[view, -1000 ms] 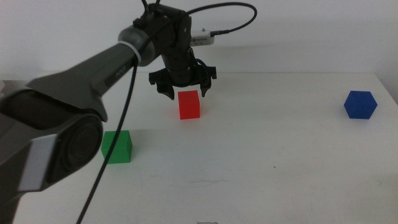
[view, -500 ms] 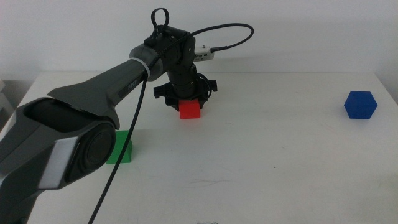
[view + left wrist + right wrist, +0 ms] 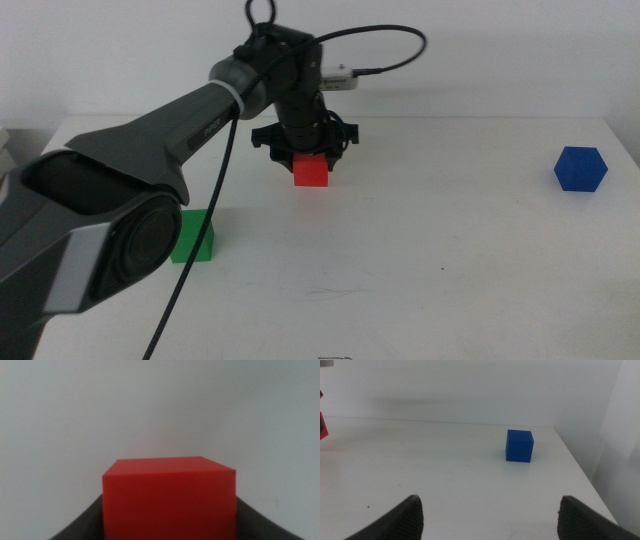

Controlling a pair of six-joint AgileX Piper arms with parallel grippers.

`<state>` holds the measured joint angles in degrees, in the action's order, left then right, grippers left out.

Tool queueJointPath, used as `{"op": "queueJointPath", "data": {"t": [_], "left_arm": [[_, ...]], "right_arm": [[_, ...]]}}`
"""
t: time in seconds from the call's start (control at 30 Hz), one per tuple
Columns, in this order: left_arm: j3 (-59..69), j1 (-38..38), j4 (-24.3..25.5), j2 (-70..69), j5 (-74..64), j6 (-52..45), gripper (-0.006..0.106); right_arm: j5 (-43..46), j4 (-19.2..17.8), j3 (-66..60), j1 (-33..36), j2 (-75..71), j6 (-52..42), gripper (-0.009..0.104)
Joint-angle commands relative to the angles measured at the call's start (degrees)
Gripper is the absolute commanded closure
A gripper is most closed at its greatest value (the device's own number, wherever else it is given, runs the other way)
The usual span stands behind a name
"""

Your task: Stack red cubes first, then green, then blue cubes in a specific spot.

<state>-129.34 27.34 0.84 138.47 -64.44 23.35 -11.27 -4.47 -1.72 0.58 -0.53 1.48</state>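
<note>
My left gripper (image 3: 306, 154) reaches in over the far middle of the table and is shut on the red cube (image 3: 311, 173), which is at or just above the tabletop. In the left wrist view the red cube (image 3: 169, 497) fills the space between the dark fingers (image 3: 82, 527). The green cube (image 3: 192, 237) sits at the near left, partly behind the left arm. The blue cube (image 3: 580, 169) sits at the far right, and it also shows in the right wrist view (image 3: 520, 445). My right gripper (image 3: 491, 510) is open and empty, well short of the blue cube and out of the middle view.
The left arm and its black cable (image 3: 200, 240) cross the left half of the table. The white tabletop (image 3: 420, 250) meets a white wall at the back. A sliver of the red cube (image 3: 322, 426) shows at the edge of the right wrist view.
My left gripper came down over the red cube and closed on it. Gripper and cube have shifted slightly to the right. The green and blue cubes have not moved.
</note>
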Motion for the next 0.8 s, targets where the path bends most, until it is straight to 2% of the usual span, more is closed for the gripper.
{"op": "queueJointPath", "data": {"t": [0.0,0.23,0.43,0.53,0.77], "left_arm": [[0.99,2.39,2.15,-7.26,1.07,0.91,0.102],[24.65,6.52,2.55,-20.58,14.74,8.79,0.102],[42.90,10.80,8.38,-31.53,23.68,19.13,0.102],[47.55,12.72,10.33,-33.51,25.31,21.12,0.102],[49.76,15.64,10.02,-33.05,26.74,21.45,0.102]], "right_arm": [[4.37,-0.61,1.12,-0.29,-1.31,-0.11,0.005],[4.37,-0.61,1.12,-0.29,-1.31,-0.11,0.005],[4.37,-0.61,1.12,-0.29,-1.31,-0.11,0.005],[4.37,-0.61,1.12,-0.29,-1.31,-0.11,0.005],[4.37,-0.61,1.12,-0.29,-1.31,-0.11,0.005]]}}
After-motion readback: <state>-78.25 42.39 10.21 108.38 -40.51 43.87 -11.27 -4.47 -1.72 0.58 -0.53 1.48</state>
